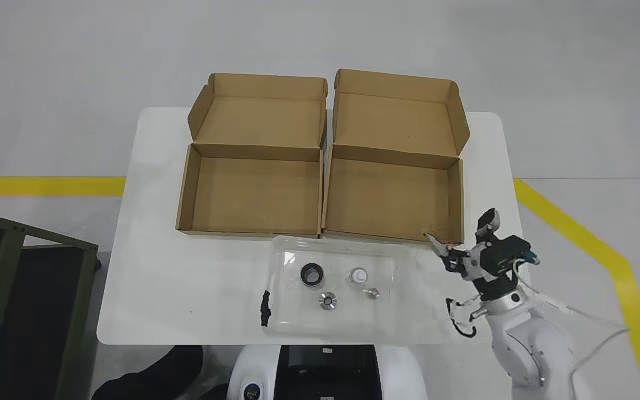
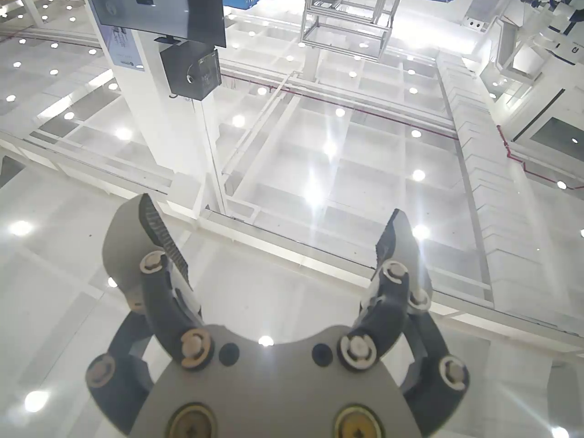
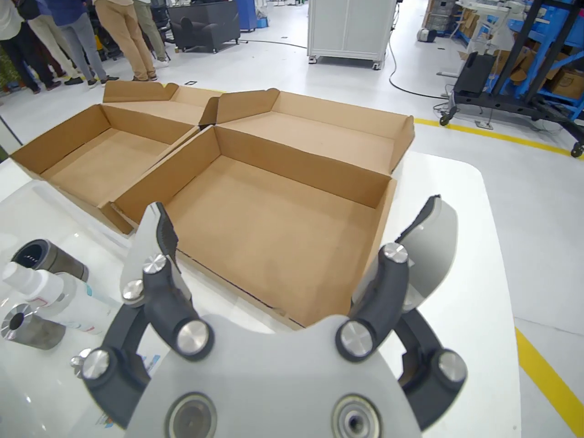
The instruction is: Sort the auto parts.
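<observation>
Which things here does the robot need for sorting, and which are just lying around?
For the job: clear tray, black sleeve, metal cylinder, small bolt, white bottle, left cardboard box, right cardboard box.
Just lying about: dark crate on the floor, yellow floor line.

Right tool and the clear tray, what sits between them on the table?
Nothing; the top view shows bare white table between the right tool and the clear tray.

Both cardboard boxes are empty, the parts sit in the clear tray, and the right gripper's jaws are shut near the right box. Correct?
The right gripper has its jaws open, not shut; the right wrist view shows it. The rest holds: empty cardboard boxes, parts in the clear tray.
</observation>
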Controlling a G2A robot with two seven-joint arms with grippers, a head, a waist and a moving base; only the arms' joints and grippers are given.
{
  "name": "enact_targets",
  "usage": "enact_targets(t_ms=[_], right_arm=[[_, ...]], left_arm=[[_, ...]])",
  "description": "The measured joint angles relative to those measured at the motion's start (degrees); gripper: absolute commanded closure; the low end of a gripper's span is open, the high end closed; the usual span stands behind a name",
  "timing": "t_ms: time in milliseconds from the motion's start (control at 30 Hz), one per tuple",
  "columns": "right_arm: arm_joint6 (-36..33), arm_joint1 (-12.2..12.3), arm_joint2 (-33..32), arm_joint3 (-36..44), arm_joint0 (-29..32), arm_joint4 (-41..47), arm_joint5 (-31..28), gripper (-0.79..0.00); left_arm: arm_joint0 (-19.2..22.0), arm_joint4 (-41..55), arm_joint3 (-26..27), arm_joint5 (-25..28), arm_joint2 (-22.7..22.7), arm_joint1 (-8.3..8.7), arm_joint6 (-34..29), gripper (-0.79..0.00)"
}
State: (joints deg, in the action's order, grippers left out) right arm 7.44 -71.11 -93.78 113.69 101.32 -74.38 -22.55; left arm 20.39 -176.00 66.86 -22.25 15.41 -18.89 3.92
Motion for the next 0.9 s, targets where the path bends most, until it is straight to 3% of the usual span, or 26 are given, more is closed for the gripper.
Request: enact_targets(t_ms=[533, 900], right_arm=[[-8.59, 1.59, 6.16, 11.13, 0.62, -11.40, -16.57, -0.785], [-12.28, 1.93, 15.61, 7.57, -2.55, -17.62, -19.67, -0.785]], left_arm=[[0.00, 0.00, 0.00, 0.00, 0.00, 0.00, 0.00, -0.785], [0.00, 0.00, 0.00, 0.00, 0.00, 0.00, 0.00, -0.785]])
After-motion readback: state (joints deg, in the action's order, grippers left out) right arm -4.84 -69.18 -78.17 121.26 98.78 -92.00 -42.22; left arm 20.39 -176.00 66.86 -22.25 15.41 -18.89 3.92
